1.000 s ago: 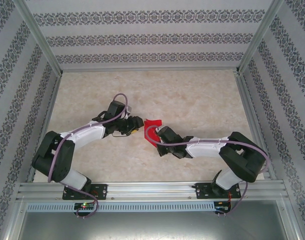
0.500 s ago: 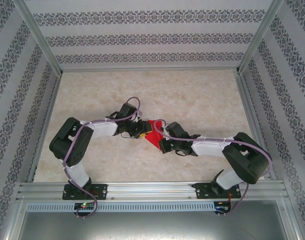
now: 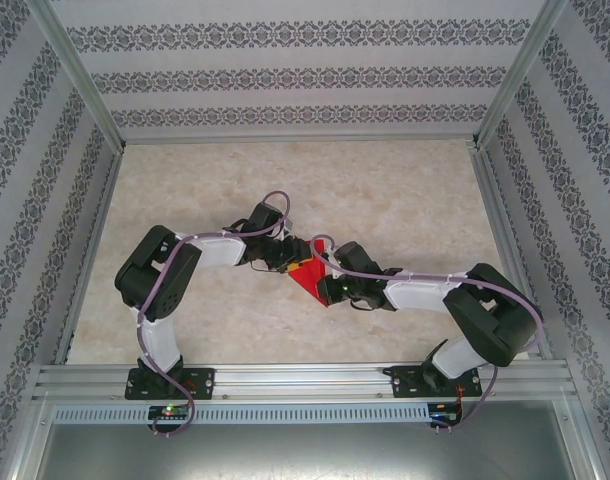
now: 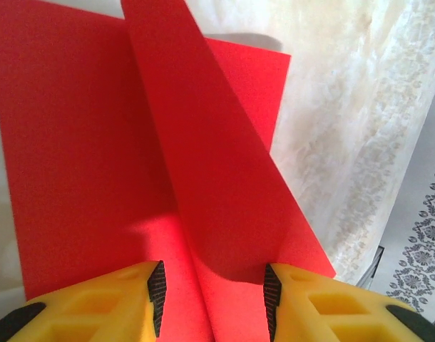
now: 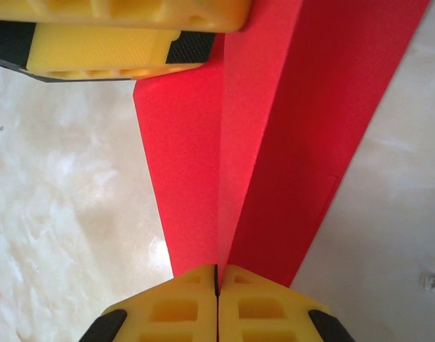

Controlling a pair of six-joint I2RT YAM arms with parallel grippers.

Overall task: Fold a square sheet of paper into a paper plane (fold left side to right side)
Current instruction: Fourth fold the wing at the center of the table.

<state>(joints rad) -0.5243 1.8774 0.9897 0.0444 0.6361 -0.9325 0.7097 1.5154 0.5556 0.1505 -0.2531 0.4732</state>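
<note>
1. Several folds are in: the paper (image 3: 306, 280), lying mid-table (image 3: 405, 190), is already a narrow, pointed, creased shape.
2. Its centre crease is pinched tight by the right gripper (image 5: 217, 276).
3. Jaws apart, the left gripper (image 4: 214, 292) straddles a raised fold without clamping it.
4. Flattening and the wings seem left to do.

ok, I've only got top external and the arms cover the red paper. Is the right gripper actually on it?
Observer: Yes. In the right wrist view, the right gripper is shut on the red paper, pinched where the crease runs in.
Operator: And the left?
Observer: The left gripper is open, jaws apart on either side of a raised flap, not clamping it.
Operator: Sheet lying flat?
Observer: Not fully. That long, narrow flap stands off the layer beneath and casts a shadow on it.
</note>
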